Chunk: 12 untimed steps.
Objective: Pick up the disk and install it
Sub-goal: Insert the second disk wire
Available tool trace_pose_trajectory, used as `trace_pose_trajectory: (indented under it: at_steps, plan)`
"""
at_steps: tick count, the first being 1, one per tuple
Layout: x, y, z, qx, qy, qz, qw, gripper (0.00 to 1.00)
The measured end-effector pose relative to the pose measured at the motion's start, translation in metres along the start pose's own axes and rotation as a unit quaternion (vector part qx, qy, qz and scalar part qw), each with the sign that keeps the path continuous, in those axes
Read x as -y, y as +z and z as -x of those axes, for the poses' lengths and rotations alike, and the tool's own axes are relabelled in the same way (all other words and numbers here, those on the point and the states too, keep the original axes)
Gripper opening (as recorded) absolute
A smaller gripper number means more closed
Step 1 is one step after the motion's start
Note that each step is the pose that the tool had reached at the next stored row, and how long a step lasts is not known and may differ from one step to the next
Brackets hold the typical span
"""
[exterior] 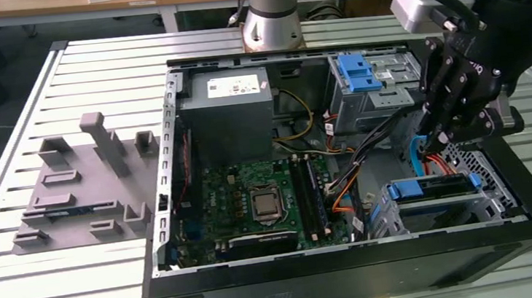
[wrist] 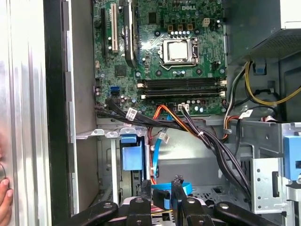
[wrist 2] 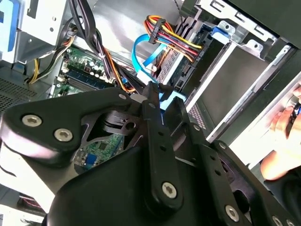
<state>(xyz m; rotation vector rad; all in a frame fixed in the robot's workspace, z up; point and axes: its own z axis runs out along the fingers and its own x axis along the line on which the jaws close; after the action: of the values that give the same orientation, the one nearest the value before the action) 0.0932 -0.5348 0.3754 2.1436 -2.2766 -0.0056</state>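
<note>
**Disk install: gripper down in the drive corner, cables everywhere**

The gripper (exterior: 439, 139) hangs inside the open PC case (exterior: 259, 285), right of centre in the exterior view, just above the drive cage (exterior: 491, 204) in the lower right corner. The disk (exterior: 434, 188) looks like it's lying in that cage, blue bracket facing up, just below the gripper and apart from it. The pincer is partly open, but I honestly can't tell whether it's clamped on anything. A blue cable (wrist: 160, 190) runs right behind its tip.

My take on doing this step well is to keep the drive square to the cage rails and go straight along them, with no twisting. The black cable bundle (wrist: 211, 141) and the orange wires (exterior: 347, 181) run close past the cage mouth and could get snagged or pinched. The ribbed blue latch (exterior: 360, 74) in the upper bay has no drive in it, so don't mix the two up.

The case sits on a slatted metal table (exterior: 25, 289). A grey fixture (exterior: 79, 189) with upright pegs stands on the exterior view's left, right beside the case. The arm's base (exterior: 273, 16) stands at top centre, with a wooden desk (exterior: 37, 4) along the top edge and dark floor in the upper left. A person's hand (wrist 2: 282, 125) is near the case edge in both wrist views, so watch the clearance there.
</note>
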Motion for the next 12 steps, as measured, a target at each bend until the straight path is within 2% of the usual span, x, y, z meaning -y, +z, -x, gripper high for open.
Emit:
trace_pose_trajectory:
  at_steps: [2, 4, 9, 10, 12]
  plan:
    - [0.0005, 0.0013, 0.0003, -0.0013, 0.000, -0.0001, 1.0000, 0.30]
    - [0.0009, 0.0023, 0.0006, -0.0022, 0.000, -0.0002, 1.0000, 0.17]
    - [0.0015, 0.0047, 0.0009, -0.0025, 0.000, -0.0002, 1.0000, 0.16]
    - [0.0015, 0.0051, 0.0007, -0.0018, 0.000, -0.0001, 1.0000, 0.16]
    - [0.0016, 0.0060, -0.0002, 0.0023, 0.000, 0.0001, 1.0000, 0.16]
